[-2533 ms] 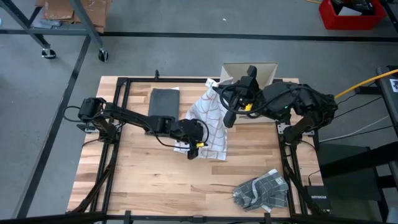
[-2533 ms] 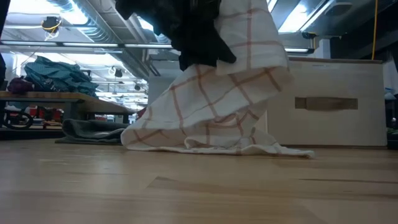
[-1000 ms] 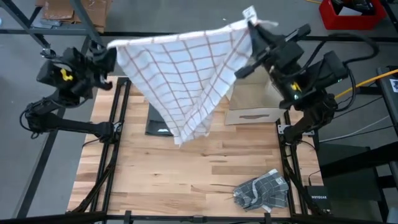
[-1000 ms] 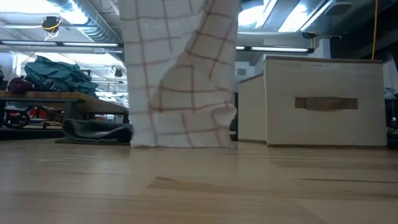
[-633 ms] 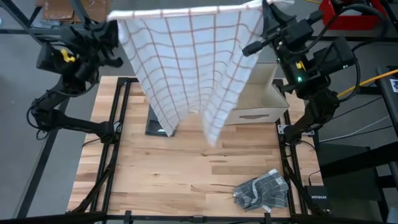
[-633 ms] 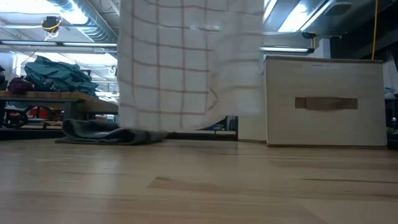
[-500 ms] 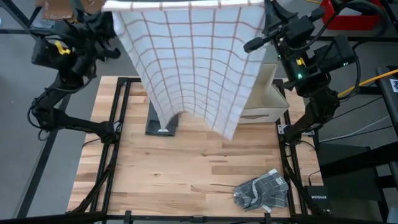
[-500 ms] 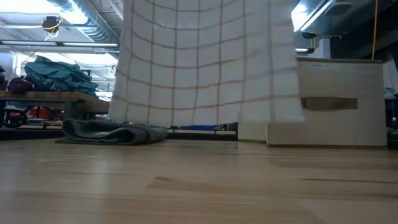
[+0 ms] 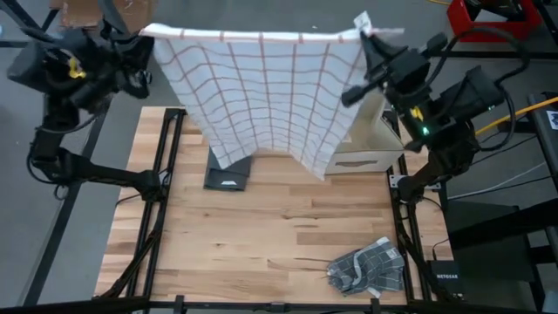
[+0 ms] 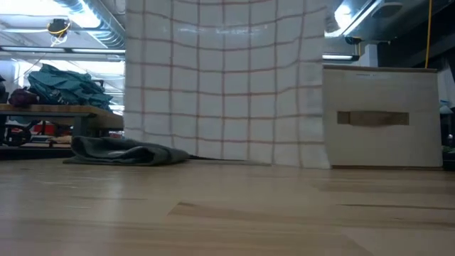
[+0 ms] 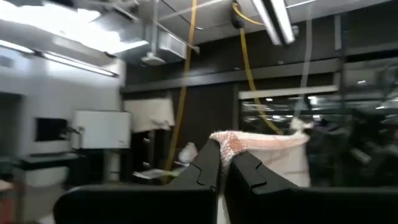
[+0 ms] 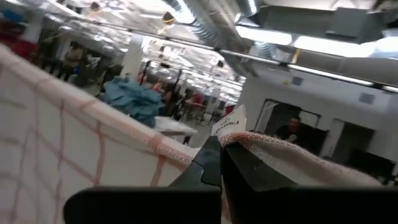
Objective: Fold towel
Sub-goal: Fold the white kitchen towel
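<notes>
High view shows both arms' fingers pinching the towel's (image 9: 266, 92) top corners; low view shows only hanging cloth.

High view – overhead, straight down on table (image 9: 261, 235). Low view – tabletop height, level toward room. Wrist views ride close behind own fingers, facing room. All four share stretched towel (image 9: 261, 87); high and low share box (image 10: 380, 117).

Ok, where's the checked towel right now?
In the high view the checked towel hangs spread between the left gripper and right gripper, above the table's far edge.
</notes>
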